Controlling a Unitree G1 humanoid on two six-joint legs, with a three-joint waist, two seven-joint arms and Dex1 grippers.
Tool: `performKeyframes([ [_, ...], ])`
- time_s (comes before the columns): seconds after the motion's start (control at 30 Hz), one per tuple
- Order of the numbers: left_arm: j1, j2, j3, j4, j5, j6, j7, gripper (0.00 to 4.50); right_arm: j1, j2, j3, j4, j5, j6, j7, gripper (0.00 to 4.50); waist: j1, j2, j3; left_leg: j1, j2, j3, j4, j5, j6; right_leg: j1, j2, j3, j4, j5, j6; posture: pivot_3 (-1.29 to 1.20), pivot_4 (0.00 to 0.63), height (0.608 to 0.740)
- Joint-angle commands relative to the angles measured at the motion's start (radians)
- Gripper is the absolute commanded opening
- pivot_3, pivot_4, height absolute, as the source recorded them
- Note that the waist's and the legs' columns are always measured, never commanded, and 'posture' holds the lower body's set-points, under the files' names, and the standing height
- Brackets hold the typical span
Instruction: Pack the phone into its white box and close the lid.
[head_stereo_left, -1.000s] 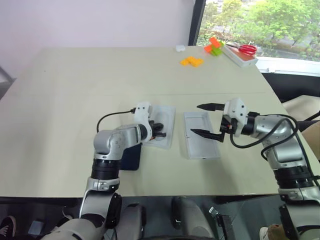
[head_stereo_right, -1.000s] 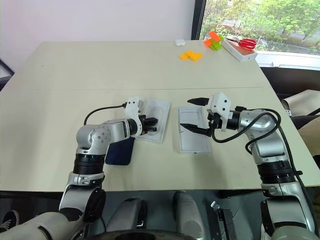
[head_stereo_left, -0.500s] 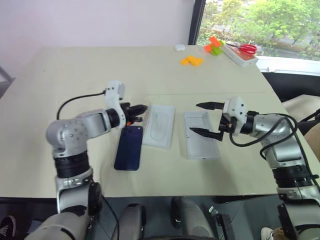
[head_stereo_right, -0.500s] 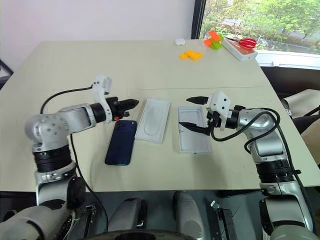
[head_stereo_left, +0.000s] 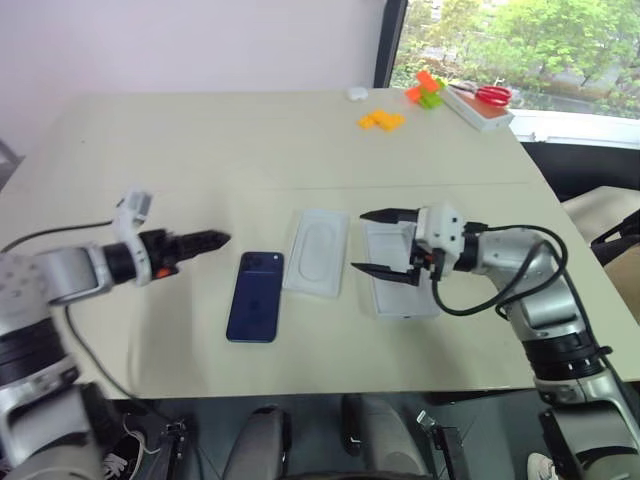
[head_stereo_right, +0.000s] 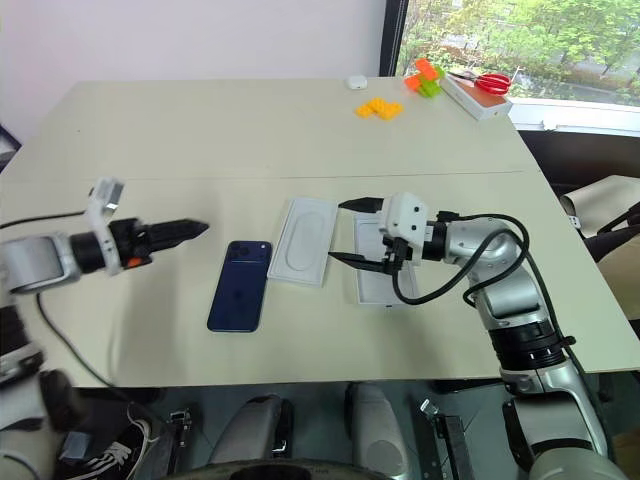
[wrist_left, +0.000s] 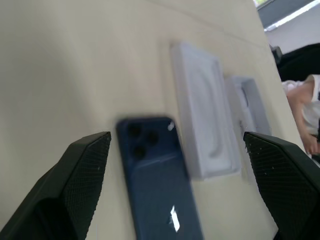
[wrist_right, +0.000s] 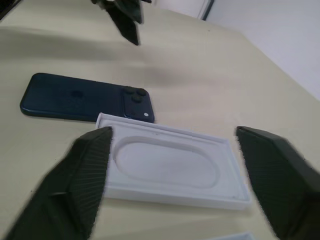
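The phone (head_stereo_left: 256, 296) lies flat, long axis near-to-far, left of the white box (head_stereo_left: 318, 252). The left gripper (head_stereo_left: 210, 239), fingers spread and empty, hangs just left of it, nearer than the right gripper (head_stereo_left: 370, 241), fingers spread.

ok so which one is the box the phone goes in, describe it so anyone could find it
On the beige table, three flat things lie in a row near the front edge. The box is the middle one, between the dark blue phone and another white tray; it alone has a rounded recess.
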Motion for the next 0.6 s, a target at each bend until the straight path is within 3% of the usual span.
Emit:
performKeyframes([
  [0.03, 0.076, 0.114, -0.035, -0.006, -0.109, 0.008, -0.040, 4.50, 0.005, 0.023, 0.062, -0.064, -0.096, -0.134, -0.028, 2.29, 0.001, 0.000, 0.000, 0.000, 0.000, 0.000, 0.000, 0.000, 0.000, 0.000, 0.000, 0.000, 0.000, 0.000, 0.000, 0.00, 0.150, 0.740],
  [0.17, 0.105, 0.139, -0.060, 0.000, -0.175, 0.008, -0.013, 4.50, 0.036, 0.050, 0.144, -0.070, -0.176, -0.241, -0.042, 0.14, 0.014, -0.001, 0.000, 0.000, -0.001, -0.001, 0.000, 0.000, 0.000, 0.001, -0.001, -0.002, -0.001, 0.000, 0.000, 0.00, 0.150, 0.740],
  [0.43, 0.104, 0.019, -0.086, -0.025, -0.188, 0.008, 0.124, 4.50, 0.027, 0.034, 0.301, 0.075, -0.421, -0.561, -0.073, 0.06, 0.005, -0.001, 0.000, 0.001, -0.001, -0.001, 0.000, 0.000, 0.000, 0.002, -0.001, -0.001, -0.001, 0.000, 0.000, 0.00, 0.150, 0.740],
  [0.6, 0.110, -0.036, -0.102, -0.023, -0.198, 0.008, 0.180, 4.50, -0.026, 0.057, 0.378, 0.205, -0.606, -0.703, -0.165, 0.06, 0.001, -0.001, 0.000, 0.002, 0.000, -0.001, 0.000, 0.001, -0.002, 0.001, 0.000, 0.000, 0.000, 0.000, -0.001, 0.00, 0.150, 0.740],
])
